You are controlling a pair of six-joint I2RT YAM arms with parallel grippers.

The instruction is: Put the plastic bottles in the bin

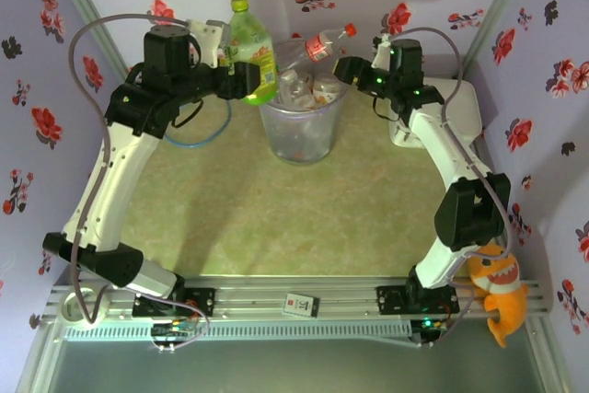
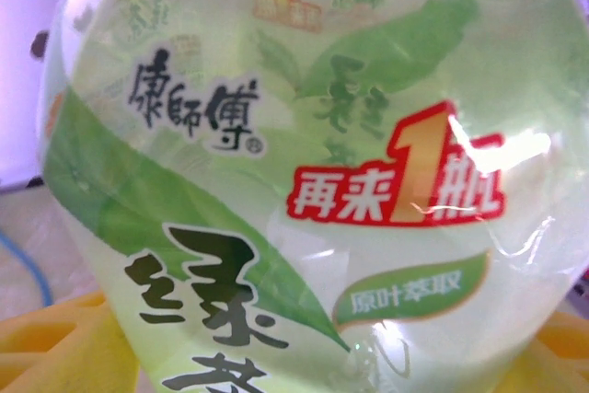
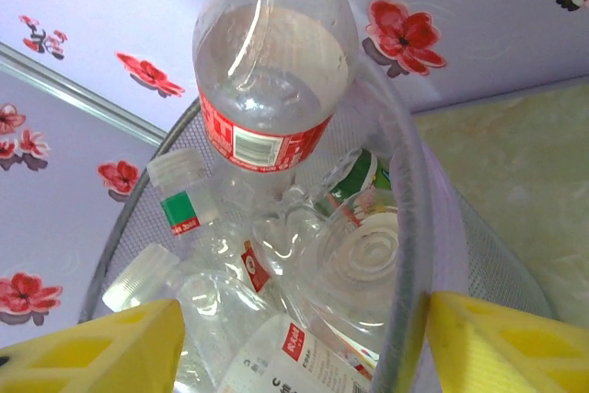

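1. The left end effector [image 1: 247, 80] is clamped on a green bottle [image 1: 250, 54], held upright and raised off the surface [image 1: 276, 218], just at the left rim of the bin [image 1: 304, 140].
2. In the left wrist view the bottle's green label sits close up, with yellow fingers [image 2: 55, 352] on either side below.
3. The right end effector [image 1: 342, 69] stands wide and holds nothing, at the bin's right rim.
4. A red-labelled bottle [image 1: 322, 45] leans in the top of the bin, cap towards the far right, apart from the right fingers.
5. Several clear bottles [image 3: 304, 273] lie piled inside the bin, which stands at the far middle of the surface.
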